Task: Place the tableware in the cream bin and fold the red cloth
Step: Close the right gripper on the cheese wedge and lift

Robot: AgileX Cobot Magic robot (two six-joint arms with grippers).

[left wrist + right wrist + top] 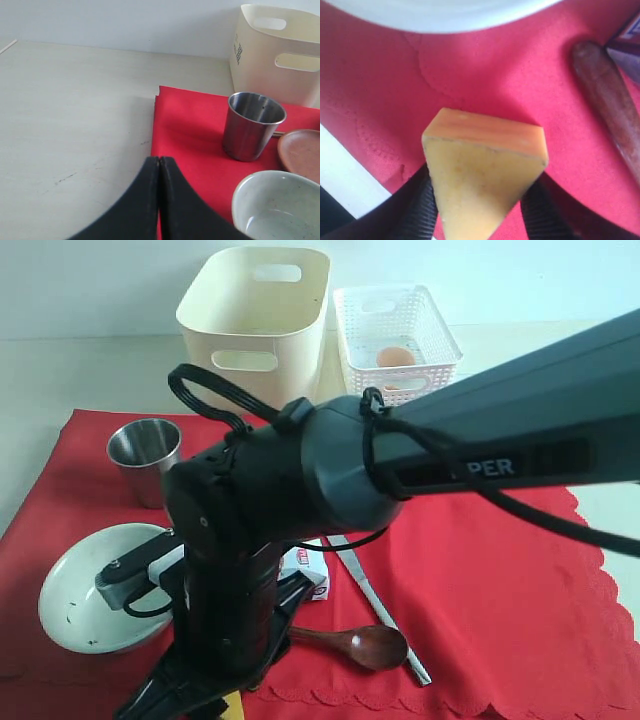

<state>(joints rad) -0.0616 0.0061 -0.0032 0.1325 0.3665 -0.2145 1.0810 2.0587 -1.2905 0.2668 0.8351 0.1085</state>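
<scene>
Task barely begun. Cup [145, 455], bowl [85, 590], spoon [365, 645], knife [380, 610] lie on red cloth [500, 610] — flat, unfolded; cream bin [255, 315] behind it shows nothing inside (interior partly visible). Right claw [480, 205] partly closed, jaws pressed to both sides of cheese wedge [485, 160]. Left claw [159, 170] closed tight, empty.

A pale, off-white table [75, 125] with faint wood grain and a few dark scuff marks runs back to a plain, light-coloured wall [125, 20]. Soft, even light falls across the surface, casting only weak shadows.
</scene>
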